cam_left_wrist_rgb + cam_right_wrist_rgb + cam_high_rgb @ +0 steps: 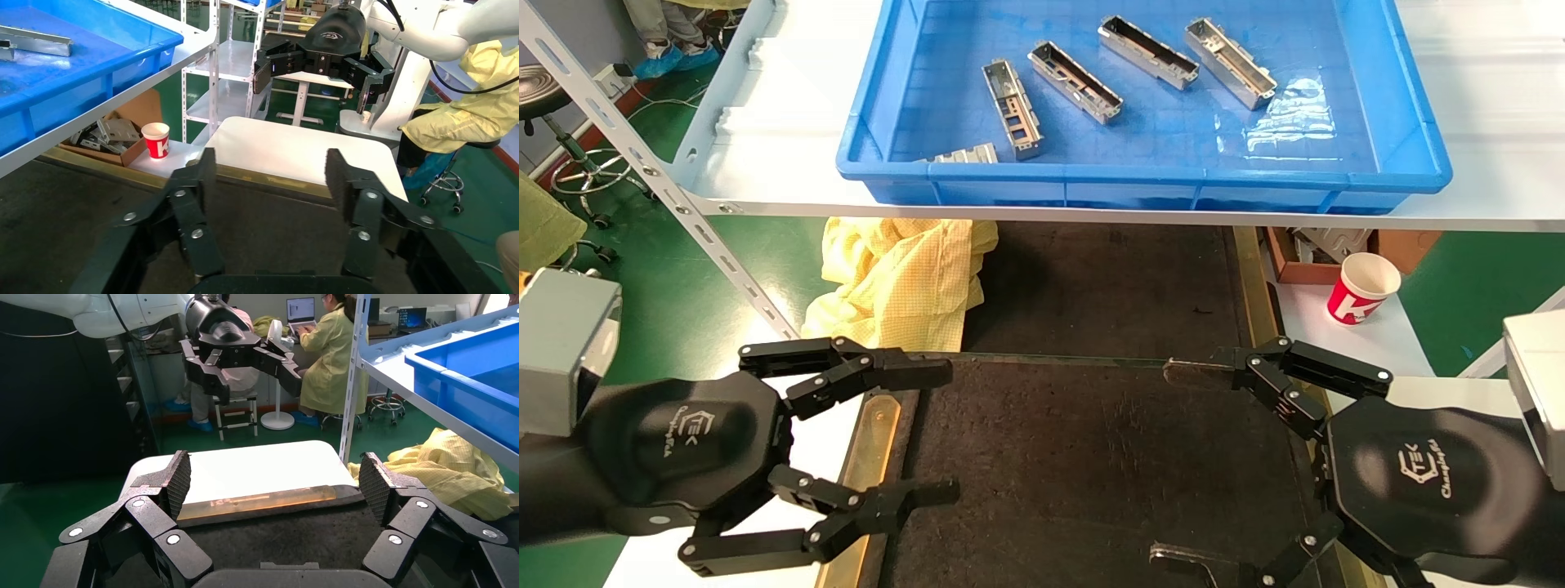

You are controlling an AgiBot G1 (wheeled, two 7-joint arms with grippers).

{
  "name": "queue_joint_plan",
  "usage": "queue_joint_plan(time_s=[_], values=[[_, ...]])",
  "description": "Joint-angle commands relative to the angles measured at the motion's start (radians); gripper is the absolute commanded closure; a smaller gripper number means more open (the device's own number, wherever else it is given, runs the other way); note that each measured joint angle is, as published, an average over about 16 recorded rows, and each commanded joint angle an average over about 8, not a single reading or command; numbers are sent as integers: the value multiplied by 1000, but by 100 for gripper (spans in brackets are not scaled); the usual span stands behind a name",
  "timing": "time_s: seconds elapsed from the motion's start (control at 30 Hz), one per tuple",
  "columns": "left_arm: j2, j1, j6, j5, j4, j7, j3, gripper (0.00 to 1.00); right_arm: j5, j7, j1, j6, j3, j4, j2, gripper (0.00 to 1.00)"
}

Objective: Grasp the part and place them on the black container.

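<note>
Inside blue crate [1410,122] on white shelf [764,163], silver parts lie flat and apart (one more part [964,154] half hidden against front wall); part [1012,109] nearest left. Below shelf, black container [1091,457] with brass strip [866,445]. Left gripper [944,433] over its left edge, fingers spread, holding nothing. Right gripper [1173,461] over right edge, fingers likewise spread, nothing between. Yellow cloth [903,278], paper cup [1362,287] beyond.
</note>
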Motion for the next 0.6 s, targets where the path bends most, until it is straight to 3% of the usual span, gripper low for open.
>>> queue_joint_plan(time_s=[0.03, 0.6], values=[[0, 0, 0, 0, 0, 0, 0, 100, 0, 0, 0, 0, 0, 0, 0, 0], [0, 0, 0, 0, 0, 0, 0, 100, 0, 0, 0, 0, 0, 1, 0, 0]])
